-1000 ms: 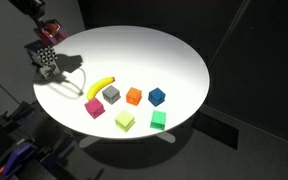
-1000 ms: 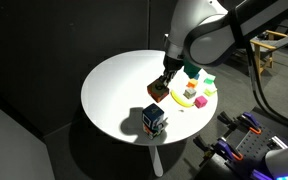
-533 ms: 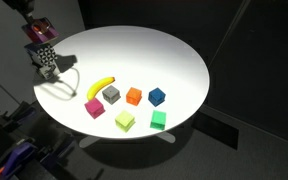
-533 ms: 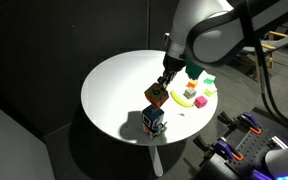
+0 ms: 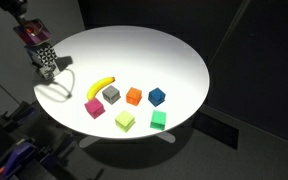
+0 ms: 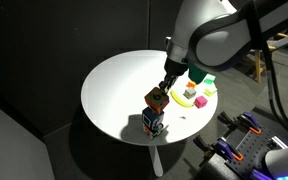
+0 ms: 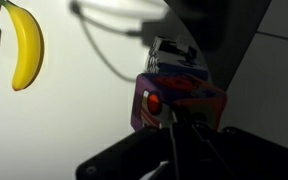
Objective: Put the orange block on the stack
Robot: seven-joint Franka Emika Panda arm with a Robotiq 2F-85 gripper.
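Note:
My gripper (image 6: 164, 86) is shut on the orange block (image 6: 156, 98), an orange-red cube with printed marks. It holds the block directly over the stack (image 6: 154, 123), which stands near the table's edge with checker-patterned sides. The gap between block and stack is very small, and I cannot tell whether they touch. In an exterior view the orange block (image 5: 30, 35) hangs above and slightly beside the stack (image 5: 47, 59). In the wrist view the block (image 7: 180, 95) fills the space between my dark fingers (image 7: 174, 128), and the stack's checkered side (image 7: 171, 50) peeks out behind it.
A banana (image 5: 101, 87) lies mid-table, also in the wrist view (image 7: 24, 45). Beside it sit small cubes: grey (image 5: 111, 94), plain orange (image 5: 134, 96), blue (image 5: 157, 97), pink (image 5: 95, 108), yellow-green (image 5: 125, 120) and green (image 5: 158, 120). The round white table (image 5: 154, 50) drops off close to the stack.
My gripper has carried the orange block a little way across above the stack, at about the same height. The stack and the other objects have not moved.

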